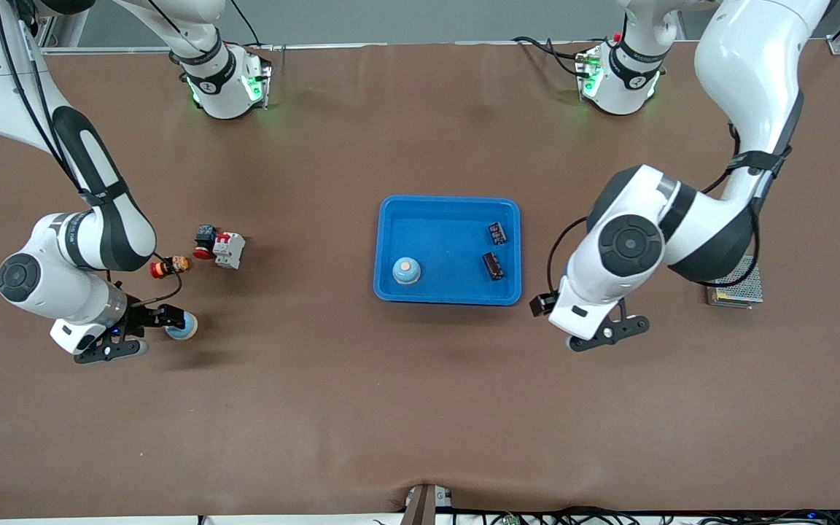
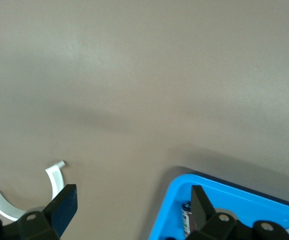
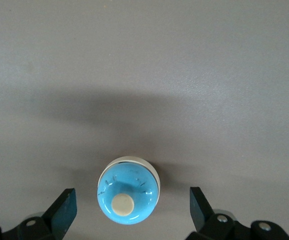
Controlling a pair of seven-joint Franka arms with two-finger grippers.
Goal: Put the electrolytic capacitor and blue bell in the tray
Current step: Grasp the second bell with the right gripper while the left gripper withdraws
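- Front view: the shallow bright-blue rectangular plastic tray (image 1: 449, 206) lies mid-table with its long sides running between the two arms' ends. It already holds a small blue dome-shaped bell with a pale button (image 1: 406, 270) at the corner toward the right arm and nearer the camera. A dark cylindrical electrolytic capacitor (image 1: 493, 265) lies on its side toward the left arm's end, its long axis running roughly toward the camera. A smaller dark blue component (image 1: 497, 232) lies just farther from the camera than the capacitor.
- A second blue dome-shaped bell (image 1: 181, 327) stands on the brown table mat (image 1: 362, 394), under the right gripper (image 1: 144, 329). By this placing, the right arm seems poised to grasp it.
- The left gripper (image 1: 607, 332) is beside the tray's end, moving away from it.
- Left wrist view: the left gripper's fingers are spread and hold nothing; the tray's corner (image 2: 177, 200) shows between them and the mat.
- Right wrist view: the second bell (image 3: 128, 196) sits upright, button up, between the spread fingers (image 3: 64, 210), which do not touch it. Being round, it has no long axis to align with.
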